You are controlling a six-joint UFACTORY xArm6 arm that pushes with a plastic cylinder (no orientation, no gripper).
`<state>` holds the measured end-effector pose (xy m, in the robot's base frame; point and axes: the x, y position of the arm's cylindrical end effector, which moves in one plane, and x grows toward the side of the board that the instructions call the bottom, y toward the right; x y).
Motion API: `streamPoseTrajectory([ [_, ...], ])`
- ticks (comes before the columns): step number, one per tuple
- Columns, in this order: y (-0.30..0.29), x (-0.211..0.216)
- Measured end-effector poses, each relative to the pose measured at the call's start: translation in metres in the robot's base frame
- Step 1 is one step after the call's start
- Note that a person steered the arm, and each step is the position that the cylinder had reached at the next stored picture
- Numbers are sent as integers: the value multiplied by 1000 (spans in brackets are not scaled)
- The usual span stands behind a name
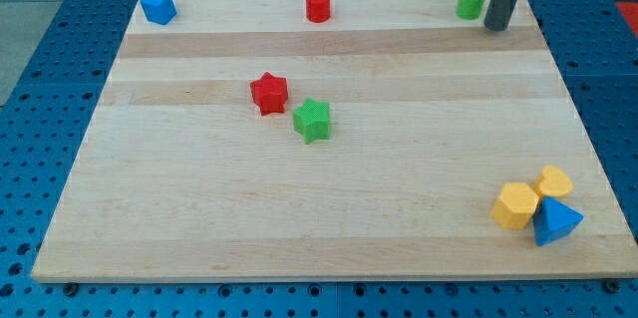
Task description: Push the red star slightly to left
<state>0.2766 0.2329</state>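
Observation:
The red star (268,93) lies on the wooden board (329,208), left of centre. A green star (313,120) sits just to its lower right, close beside it; I cannot tell if they touch. My tip (494,27) rests near the board's top right corner, just right of a green cylinder (472,2). The tip is far to the right of the red star and well above it in the view.
A red cylinder (317,5) stands at the top middle and a blue block (158,6) at the top left corner. Two yellow blocks (515,205) (554,181) and a blue pyramid-like block (554,222) cluster at the bottom right.

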Motion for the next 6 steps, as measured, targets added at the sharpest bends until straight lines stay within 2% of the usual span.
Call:
streamPoseTrajectory([
  [1,-6,41],
  [2,-39,93],
  [4,-233,113],
  [6,-296,121],
])
